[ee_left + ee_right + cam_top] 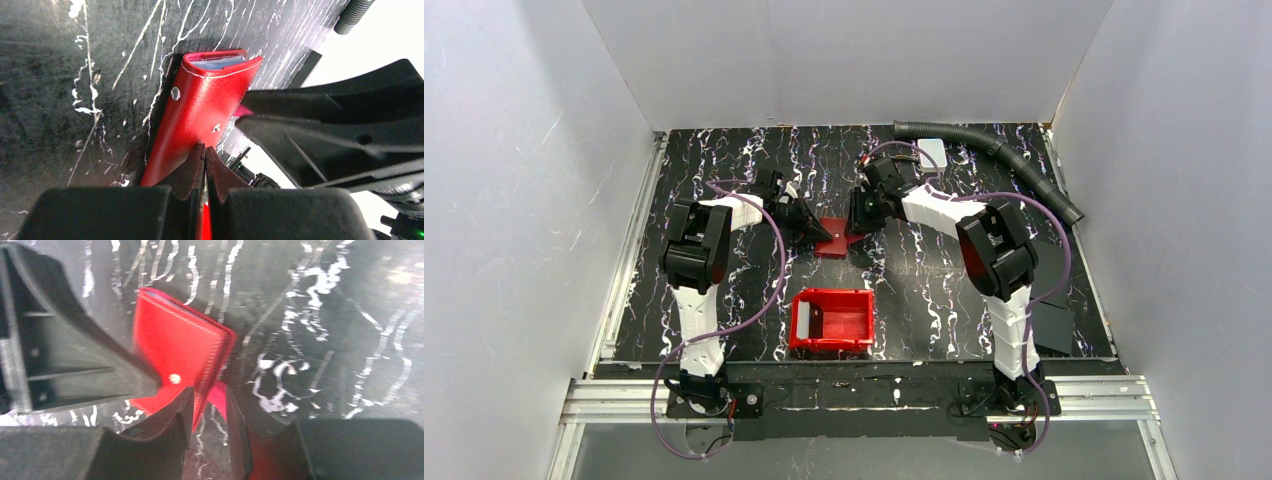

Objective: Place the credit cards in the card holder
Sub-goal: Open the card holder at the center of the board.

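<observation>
The card holder (834, 241), a small red wallet with a round snap, lies folded at mid-table between both grippers. Pale blue-grey credit cards (218, 61) show as thin edges inside its far end. My left gripper (205, 148) is shut with its tips on top of the card holder (200, 107), nothing pinched between the fingers. From the right, my right gripper (209, 397) stands open, with the card holder's (175, 347) corner and a pink inner flap (218, 396) lying between its fingers. In the top view the left gripper (812, 232) and the right gripper (856, 225) flank the wallet.
A bright red plastic bin (802, 322) sits in front of the wallet, near the arm bases. A white block (931, 153) and a grey corrugated hose (994, 160) lie at the back right. Black flat sheets (1052, 325) rest by the right edge. White walls enclose the table.
</observation>
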You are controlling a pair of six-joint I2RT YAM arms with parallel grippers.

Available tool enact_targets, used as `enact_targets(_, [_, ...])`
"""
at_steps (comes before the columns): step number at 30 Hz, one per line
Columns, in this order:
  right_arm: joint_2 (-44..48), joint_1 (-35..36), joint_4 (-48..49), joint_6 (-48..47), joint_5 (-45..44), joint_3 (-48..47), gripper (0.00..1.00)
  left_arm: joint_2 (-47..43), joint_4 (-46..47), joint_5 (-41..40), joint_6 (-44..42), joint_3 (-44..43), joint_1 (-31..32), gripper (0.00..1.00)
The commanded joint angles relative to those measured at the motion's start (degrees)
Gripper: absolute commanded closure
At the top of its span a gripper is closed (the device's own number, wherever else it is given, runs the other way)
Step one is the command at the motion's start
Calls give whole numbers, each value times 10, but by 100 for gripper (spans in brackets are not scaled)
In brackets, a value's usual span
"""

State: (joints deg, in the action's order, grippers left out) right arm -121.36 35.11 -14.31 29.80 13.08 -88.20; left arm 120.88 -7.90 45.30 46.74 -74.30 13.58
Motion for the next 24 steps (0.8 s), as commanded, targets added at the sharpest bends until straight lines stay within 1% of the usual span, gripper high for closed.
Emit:
enact_targets(1, [17,-3,-12,-19,-71,33,62,-3,-5,8,-1,5,1,100])
enact_targets(4, [17,-6,22,-2,-23,57,61,-7,-5,8,-2,5,1,100])
enact_targets(9, [11,-14,136,78,82,96,59,-7,-8,8,-7,4,1,99])
enact_targets(12, [14,-16,185,104,102,109,53,-6,-8,10,-10,2,2,99])
enact_targets(15, [18,-20,234,130,122,133,51,-5,-15,7,-19,-2,1,98])
enact_targets(18, [21,-21,252,134,128,138,48,-6,-20,7,-23,-6,2,98])
enact_targets(24, [-4,-20,299,173,163,128,48,-8,-20,7,-24,-6,3,97])
